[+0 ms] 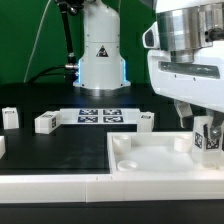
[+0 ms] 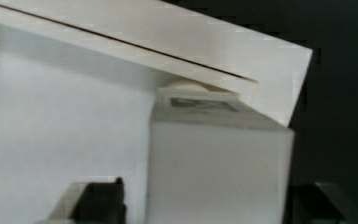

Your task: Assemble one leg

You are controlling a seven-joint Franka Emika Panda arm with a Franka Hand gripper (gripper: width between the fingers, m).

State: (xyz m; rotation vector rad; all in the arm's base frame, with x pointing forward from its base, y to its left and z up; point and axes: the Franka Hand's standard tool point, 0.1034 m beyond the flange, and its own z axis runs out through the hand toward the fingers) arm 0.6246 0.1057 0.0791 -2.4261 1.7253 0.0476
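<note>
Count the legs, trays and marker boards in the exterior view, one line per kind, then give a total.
legs: 4
tray: 1
marker board: 1
Total: 6
A cropped white piece at the exterior view's left edge is left uncounted: its kind is unclear.

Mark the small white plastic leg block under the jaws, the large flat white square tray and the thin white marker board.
leg block (image 1: 208, 140): exterior view, tagged face.
tray (image 1: 160, 162): exterior view, bare floor.
marker board (image 1: 100, 115): exterior view, middle tag.

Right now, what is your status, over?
Gripper straddles the leg, grip unclear. Leg at corner of tray. Nothing seen in the way.
</note>
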